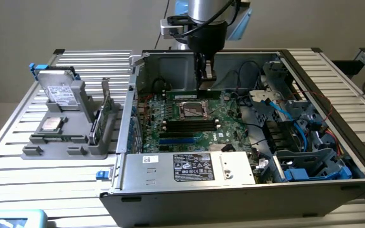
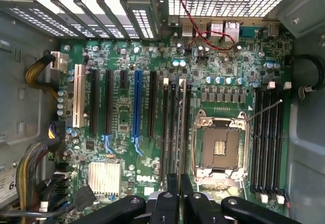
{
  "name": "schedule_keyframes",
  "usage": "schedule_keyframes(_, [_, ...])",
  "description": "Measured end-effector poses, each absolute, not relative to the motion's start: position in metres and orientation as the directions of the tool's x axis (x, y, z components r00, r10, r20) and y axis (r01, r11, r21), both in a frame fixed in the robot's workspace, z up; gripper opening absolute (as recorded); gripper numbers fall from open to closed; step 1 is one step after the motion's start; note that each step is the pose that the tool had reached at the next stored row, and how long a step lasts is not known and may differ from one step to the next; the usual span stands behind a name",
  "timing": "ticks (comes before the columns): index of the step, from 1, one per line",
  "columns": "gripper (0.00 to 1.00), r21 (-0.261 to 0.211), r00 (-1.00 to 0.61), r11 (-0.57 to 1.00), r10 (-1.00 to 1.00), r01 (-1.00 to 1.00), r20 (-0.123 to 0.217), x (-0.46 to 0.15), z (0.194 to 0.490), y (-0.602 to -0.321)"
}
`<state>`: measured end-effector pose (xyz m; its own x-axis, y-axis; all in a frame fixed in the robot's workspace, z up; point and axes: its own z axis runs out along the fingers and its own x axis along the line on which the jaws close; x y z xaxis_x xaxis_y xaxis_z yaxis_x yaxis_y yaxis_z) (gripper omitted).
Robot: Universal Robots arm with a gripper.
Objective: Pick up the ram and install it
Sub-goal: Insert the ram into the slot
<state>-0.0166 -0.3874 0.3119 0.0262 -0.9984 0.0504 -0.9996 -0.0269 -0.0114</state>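
- Slatted aluminium table (image 1: 17,156) in front of a plain beige wall. An open desktop computer case (image 1: 233,199) lies on its side on the table, with its motherboard (image 1: 169,114) facing up.
- A robot arm reaches down into the case from above. Its gripper (image 1: 205,88) hangs just over the far part of the board.
- The gripper's two dark fingers are clamped on the ram (image 1: 182,94), a long, narrow green stick. They grip it near its middle, so it hangs level and on edge, with its lower edge toward the board.
- From the wrist camera the ram (image 2: 181,127) is seen edge-on, as a thin pale line running out from between the fingers (image 2: 172,193).
- Directly beneath it is a bank of long black memory slots (image 2: 172,127), and the stick runs along them. I judge it to be lined up with a slot, but I cannot tell whether it touches or is seated.
- Just beside the gripper is the open processor socket (image 2: 219,150) in its metal frame. Beyond the socket is a second bank of black slots (image 2: 266,142).
- Well away from the gripper, outside the case, a grey parts holder (image 1: 68,142) stands on the table. A silver processor chip (image 1: 51,124) rests in it.
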Motion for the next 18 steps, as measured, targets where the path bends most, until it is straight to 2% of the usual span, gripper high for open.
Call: schedule_keyframes(18, [0.14,-0.018,0.026,-0.027,-0.998,-0.999,0.058,-0.017,0.299,-0.388])
